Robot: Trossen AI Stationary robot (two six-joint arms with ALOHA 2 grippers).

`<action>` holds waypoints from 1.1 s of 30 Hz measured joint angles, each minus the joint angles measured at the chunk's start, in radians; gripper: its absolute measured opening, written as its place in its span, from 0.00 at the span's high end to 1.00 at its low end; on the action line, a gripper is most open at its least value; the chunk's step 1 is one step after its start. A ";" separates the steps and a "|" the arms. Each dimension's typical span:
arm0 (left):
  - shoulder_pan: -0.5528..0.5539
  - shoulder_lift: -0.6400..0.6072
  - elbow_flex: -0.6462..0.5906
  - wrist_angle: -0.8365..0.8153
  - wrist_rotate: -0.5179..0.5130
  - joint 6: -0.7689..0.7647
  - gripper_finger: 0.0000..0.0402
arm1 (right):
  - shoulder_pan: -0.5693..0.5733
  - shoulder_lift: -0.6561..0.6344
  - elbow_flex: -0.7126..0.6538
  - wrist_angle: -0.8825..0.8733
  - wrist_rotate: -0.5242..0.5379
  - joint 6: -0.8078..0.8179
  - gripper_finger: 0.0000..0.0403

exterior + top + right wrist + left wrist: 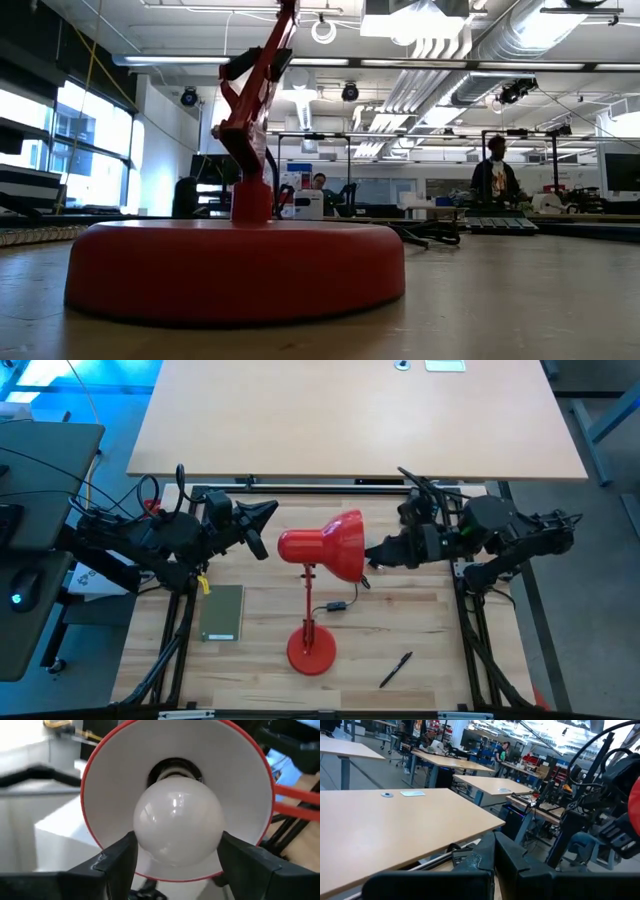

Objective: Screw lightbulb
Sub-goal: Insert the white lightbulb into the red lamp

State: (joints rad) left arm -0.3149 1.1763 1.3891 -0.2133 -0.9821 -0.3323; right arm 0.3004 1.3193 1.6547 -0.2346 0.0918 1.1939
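I see my right gripper (177, 852) reaching for the round white lightbulb (177, 830) inside the red lamp shade's (342, 546) mouth, centre frame. My left gripper (262, 528) waits pinched together left of the shade.

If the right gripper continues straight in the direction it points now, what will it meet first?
The lightbulb: it already sits between the right gripper's fingers, base toward the socket. Straight behind it is the white inside of the red lamp shade; how deep the bulb sits is unclear.
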 joint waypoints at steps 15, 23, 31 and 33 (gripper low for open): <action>0.000 0.000 0.000 0.000 0.036 -0.145 1.00 | 0.000 -0.004 0.000 -0.021 -0.038 -0.679 0.41; 0.000 0.007 0.000 0.000 0.068 -0.257 1.00 | 0.000 -0.004 0.000 -0.081 -0.014 -1.121 0.44; 0.000 0.024 0.000 -0.001 0.069 -0.295 1.00 | 0.000 -0.019 0.000 -0.181 0.105 -1.446 0.44; 0.000 0.029 0.000 0.001 0.069 -0.301 1.00 | 0.000 -0.021 0.000 -0.187 0.142 -1.485 0.44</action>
State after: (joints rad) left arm -0.3149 1.2053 1.3888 -0.2119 -0.9134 -0.6332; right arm 0.3008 1.2981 1.6547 -0.4215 0.2342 -0.2909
